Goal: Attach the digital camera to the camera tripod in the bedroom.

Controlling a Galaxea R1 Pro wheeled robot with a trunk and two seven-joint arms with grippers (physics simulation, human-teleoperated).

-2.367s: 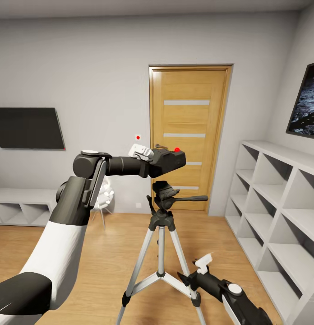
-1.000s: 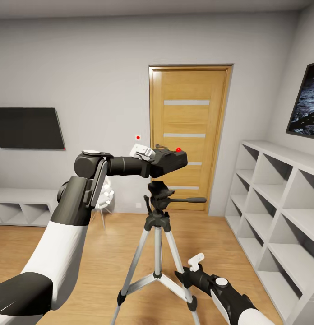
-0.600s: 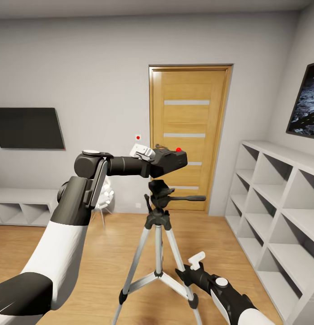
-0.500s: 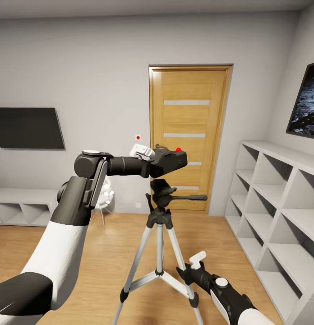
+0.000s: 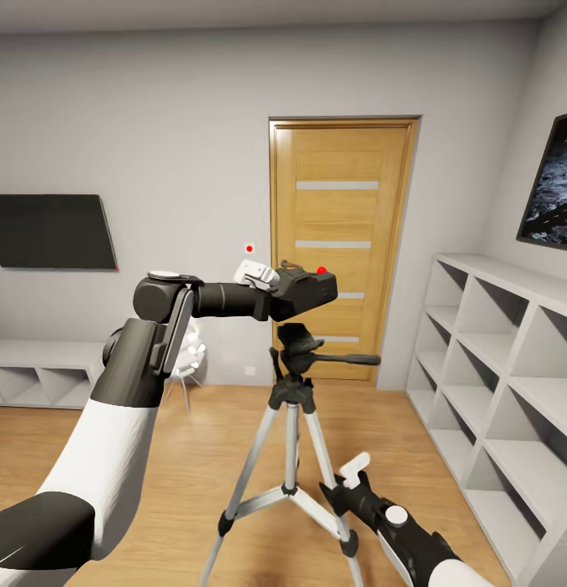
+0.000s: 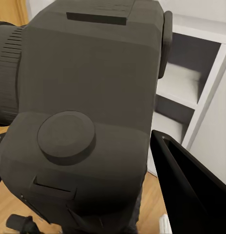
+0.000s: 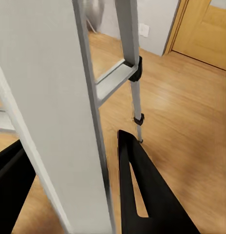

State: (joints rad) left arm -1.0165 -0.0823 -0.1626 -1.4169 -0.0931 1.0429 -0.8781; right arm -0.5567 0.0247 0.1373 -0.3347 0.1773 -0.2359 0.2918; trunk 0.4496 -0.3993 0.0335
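My left hand [image 5: 271, 292] pinches the digital camera [image 5: 304, 290] and holds it just above the black head of the camera tripod [image 5: 293, 346], not yet touching. My right hand [image 5: 342, 496], low down, has its fingers either side of a tripod leg [image 7: 88, 122]; whether they press it I cannot tell. I judge the step to be lining up: next I must lower the camera squarely onto the head. Beyond my left hand stands the door [image 5: 342, 244]; shelving [image 5: 495, 375] lies off to the right, clear of my path.
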